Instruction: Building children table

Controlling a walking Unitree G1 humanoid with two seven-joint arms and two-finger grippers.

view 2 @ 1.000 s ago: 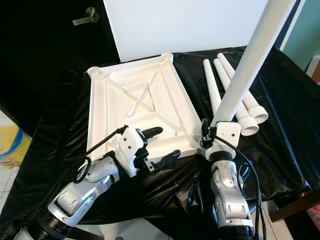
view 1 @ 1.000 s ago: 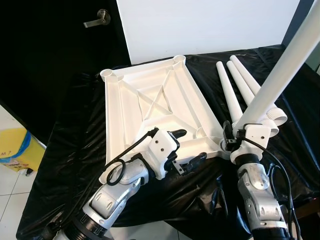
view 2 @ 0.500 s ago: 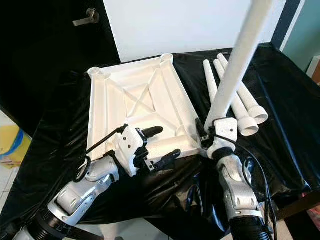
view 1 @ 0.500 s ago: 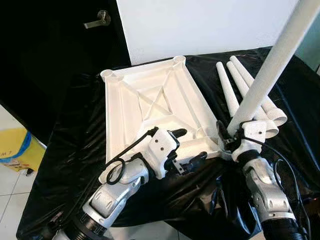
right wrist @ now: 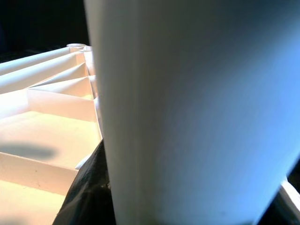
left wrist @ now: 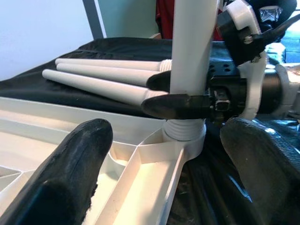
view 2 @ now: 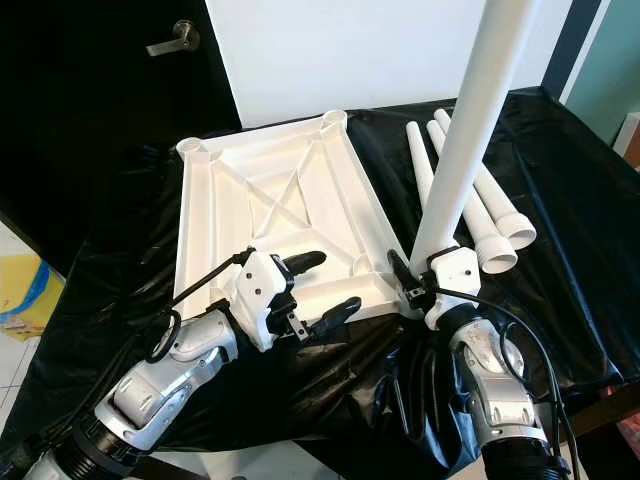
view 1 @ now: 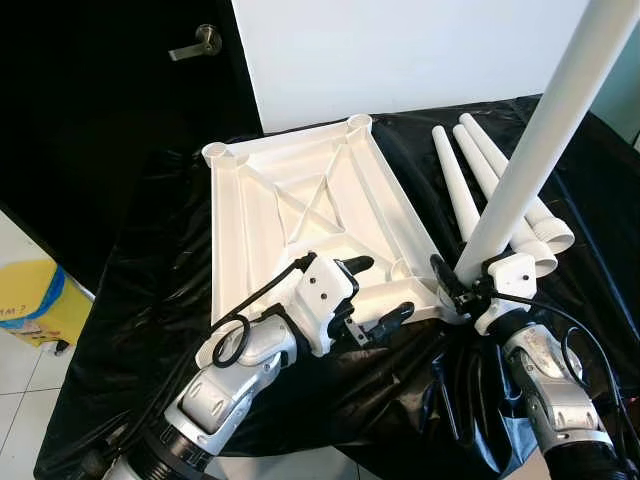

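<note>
The white tabletop (view 1: 300, 200) lies upside down on the black-covered table, ribs facing up. My right gripper (view 1: 455, 285) is shut on a white table leg (view 1: 530, 150) near its threaded end. The leg stands almost upright, its end resting in the tabletop's near right corner socket (left wrist: 185, 136). The leg (right wrist: 187, 117) looms close beside the ribs (right wrist: 47, 93) in the right wrist view. My left gripper (view 1: 385, 288) is open over the tabletop's near edge, its fingers (left wrist: 70, 168) spread to the left of the socket, holding nothing.
Three more white legs (view 1: 480, 170) lie side by side on the black sheet (view 1: 140, 300) to the right of the tabletop. Behind stand a dark door with a lever handle (view 1: 195, 42) and a white panel (view 1: 400, 50). A yellow bag (view 1: 30, 300) sits on the floor at left.
The right gripper has carried the leg's lower end left onto the corner socket and stood the leg more upright. The left gripper has stayed in place.
</note>
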